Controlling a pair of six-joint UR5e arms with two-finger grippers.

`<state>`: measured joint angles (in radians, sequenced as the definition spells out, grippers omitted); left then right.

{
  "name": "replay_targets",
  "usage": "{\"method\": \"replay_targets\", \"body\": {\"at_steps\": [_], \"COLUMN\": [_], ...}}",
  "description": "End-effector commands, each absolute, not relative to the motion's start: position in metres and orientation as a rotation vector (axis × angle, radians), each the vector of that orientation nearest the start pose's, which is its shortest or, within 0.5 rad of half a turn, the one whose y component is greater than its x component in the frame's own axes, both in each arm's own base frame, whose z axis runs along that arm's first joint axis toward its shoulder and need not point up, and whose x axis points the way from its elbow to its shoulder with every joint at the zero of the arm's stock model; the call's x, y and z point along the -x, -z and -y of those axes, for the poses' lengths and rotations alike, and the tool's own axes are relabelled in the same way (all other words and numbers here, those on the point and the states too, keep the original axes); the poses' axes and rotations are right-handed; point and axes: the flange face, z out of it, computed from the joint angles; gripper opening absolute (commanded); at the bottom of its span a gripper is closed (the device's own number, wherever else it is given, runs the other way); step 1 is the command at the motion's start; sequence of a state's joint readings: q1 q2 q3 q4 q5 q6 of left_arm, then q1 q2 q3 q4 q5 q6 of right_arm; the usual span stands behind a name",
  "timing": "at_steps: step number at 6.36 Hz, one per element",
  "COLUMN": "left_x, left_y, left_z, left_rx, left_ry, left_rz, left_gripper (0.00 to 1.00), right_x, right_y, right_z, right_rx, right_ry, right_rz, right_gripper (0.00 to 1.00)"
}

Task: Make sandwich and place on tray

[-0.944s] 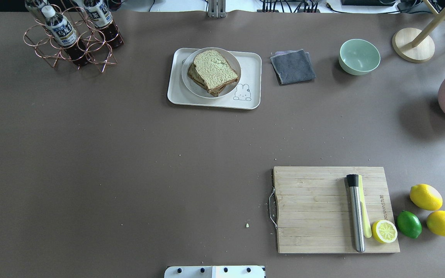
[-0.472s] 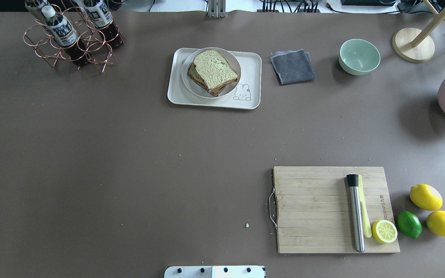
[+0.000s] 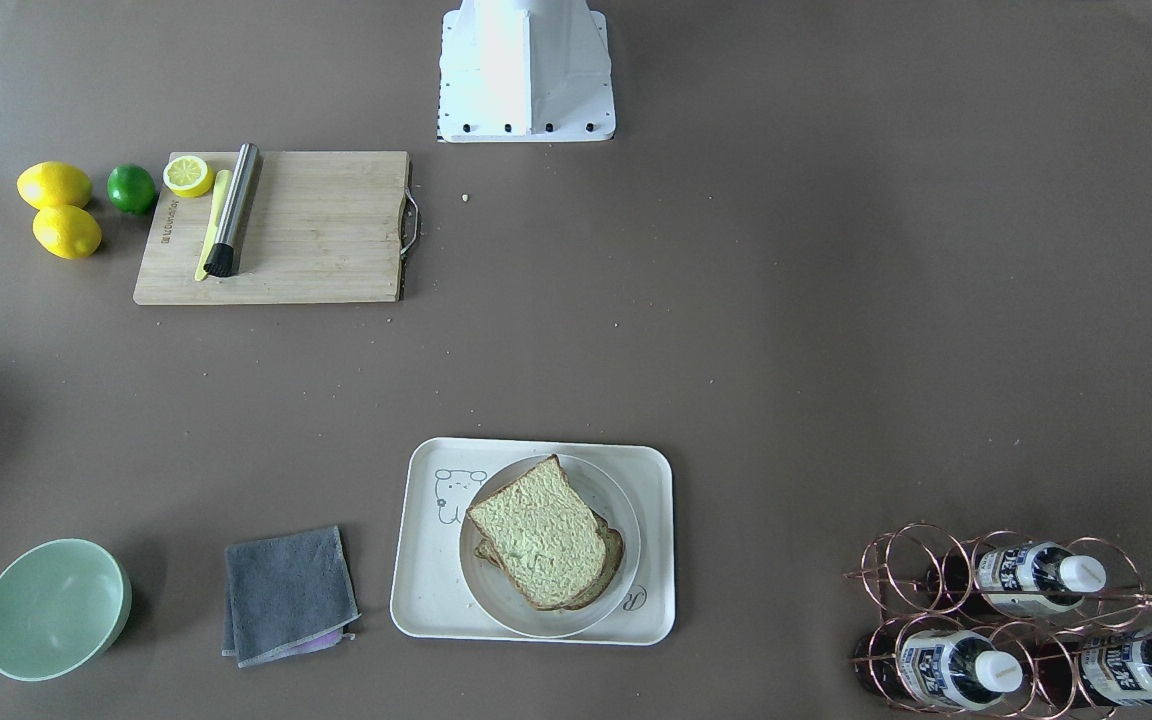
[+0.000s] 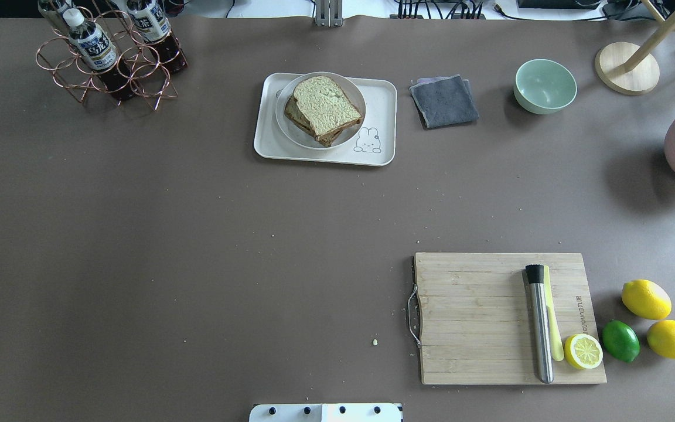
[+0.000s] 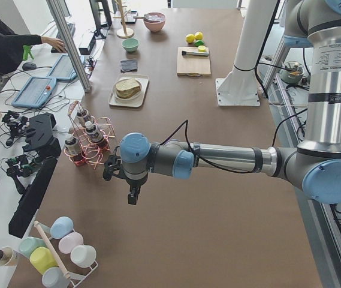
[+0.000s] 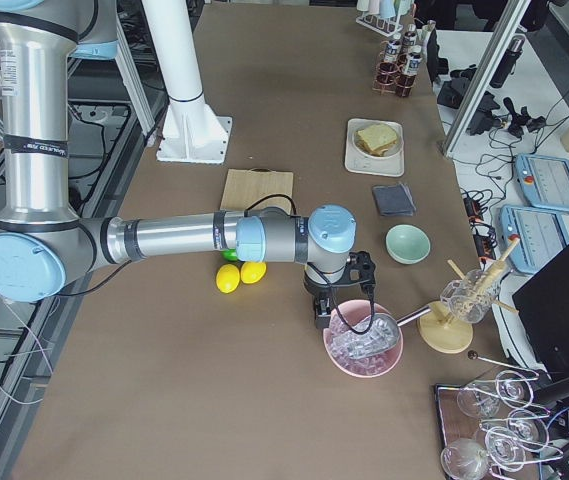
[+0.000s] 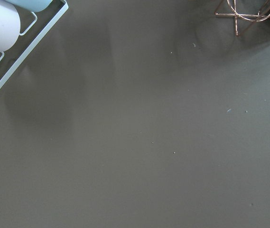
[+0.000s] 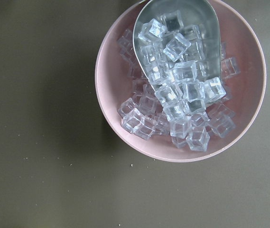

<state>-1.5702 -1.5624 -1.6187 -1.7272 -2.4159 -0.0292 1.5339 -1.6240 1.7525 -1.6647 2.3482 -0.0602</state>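
Movement of both end effectors is noted since earlier frames. Brown-crusted bread sandwich (image 4: 326, 108): on round white plate (image 4: 296, 136) in cream plastic tray (image 4: 381, 99), upper centre; task judged complete. Left end effector (image 5: 133, 198), right end effector (image 6: 320, 318): opening cannot be told.

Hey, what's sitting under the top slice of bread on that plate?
A second bread slice peeks out beneath the top slice, both on the round plate on the tray. Any filling between them is covered.

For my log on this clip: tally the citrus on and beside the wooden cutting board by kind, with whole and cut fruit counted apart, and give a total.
Whole lemons: 2
Lime: 1
Lemon half: 1
Total: 4
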Motion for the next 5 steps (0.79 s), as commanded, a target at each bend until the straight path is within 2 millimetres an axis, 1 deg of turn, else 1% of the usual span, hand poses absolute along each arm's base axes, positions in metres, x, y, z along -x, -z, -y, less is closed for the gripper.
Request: {"method": "replay_targets", "body": {"at_steps": [1, 2, 3, 5], "left_x": [0.056, 0.056, 0.056, 0.056], "left_y": [-0.622, -0.621, -0.621, -0.620], "left_z": [0.501, 0.503, 0.504, 0.504], "left_rx": [-0.171, -0.173, -0.173, -0.176], "left_ry": [-0.057, -0.058, -0.060, -0.062], "left_rz": [-0.847, -0.846, -0.846, -0.844], "left_gripper": [0.98, 0.98, 0.98, 0.98], "right_x": [-0.046, -0.046, -0.046, -0.047], "right_y": [-0.613, -0.622, -0.628, -0.631], "right_z": [0.471, 0.474, 0.473, 0.472], "right_rx": [-0.025, -0.013, -0.001, 0.003], "right_ry": [0.097, 0.094, 0.092, 0.087], "right_rz": [0.778, 0.778, 0.777, 0.763], "right_gripper": [1.00, 1.00, 1.00, 1.00]}}
